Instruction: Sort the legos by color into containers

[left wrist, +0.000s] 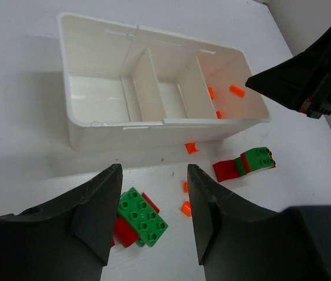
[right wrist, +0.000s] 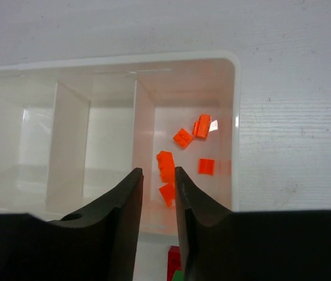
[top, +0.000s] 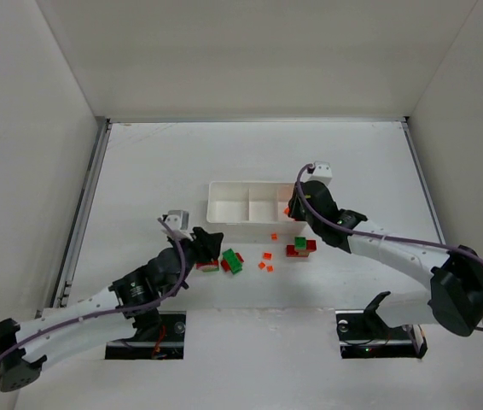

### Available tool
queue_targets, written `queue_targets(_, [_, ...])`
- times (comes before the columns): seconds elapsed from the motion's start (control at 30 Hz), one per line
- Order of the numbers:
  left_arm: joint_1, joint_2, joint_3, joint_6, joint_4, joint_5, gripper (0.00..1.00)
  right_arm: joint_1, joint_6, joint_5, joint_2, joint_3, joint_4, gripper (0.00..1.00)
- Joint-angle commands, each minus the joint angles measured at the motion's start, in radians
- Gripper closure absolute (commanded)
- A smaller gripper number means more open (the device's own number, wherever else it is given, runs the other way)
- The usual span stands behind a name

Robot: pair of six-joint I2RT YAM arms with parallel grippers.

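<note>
We see one white table (top: 139,171) with one white tray (top: 233,219) near its middle, split into three compartments. The right gripper (right wrist: 158,172) hangs over the right-hand compartment, its jaws a little apart and gripping nothing. The left gripper (left wrist: 154,171) hovers on the near-edge side of the tray, released, above the first cluster (left wrist: 142,218) of green and red bricks. The second cluster (left wrist: 244,164) lies to its right. We count about six tiny orange pieces (right wrist: 182,137) inside the right-hand compartment, and about five loose pieces (top: 267,254) on the table between the two clusters.
</note>
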Motion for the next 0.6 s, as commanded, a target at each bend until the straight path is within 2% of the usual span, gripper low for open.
queue_targets(0.0, [-0.012,-0.112,-0.023,-0.042,-0.183,-0.087,0.54,-0.005,-0.021,0.029,-0.019,0.038,0.052,0.61])
queue_targets(0.13, [-0.009,-0.181,-0.028,-0.073,-0.275,-0.107,0.54,0.005,-0.034,0.055,-0.065,0.029,0.038,0.55])
queue_targets(0.27, [-0.009,-0.19,-0.022,-0.105,-0.295,-0.121,0.53,0.118,-0.092,0.037,-0.116,0.01,0.037,0.59])
queue_targets(0.47, [0.036,-0.184,0.061,-0.156,-0.318,-0.13,0.5,0.394,-0.306,-0.174,-0.032,0.044,0.046,0.58])
queue_targets(0.57, [0.094,-0.183,0.156,-0.173,-0.352,-0.133,0.48,0.433,-0.319,-0.283,0.056,0.101,0.043,0.54])
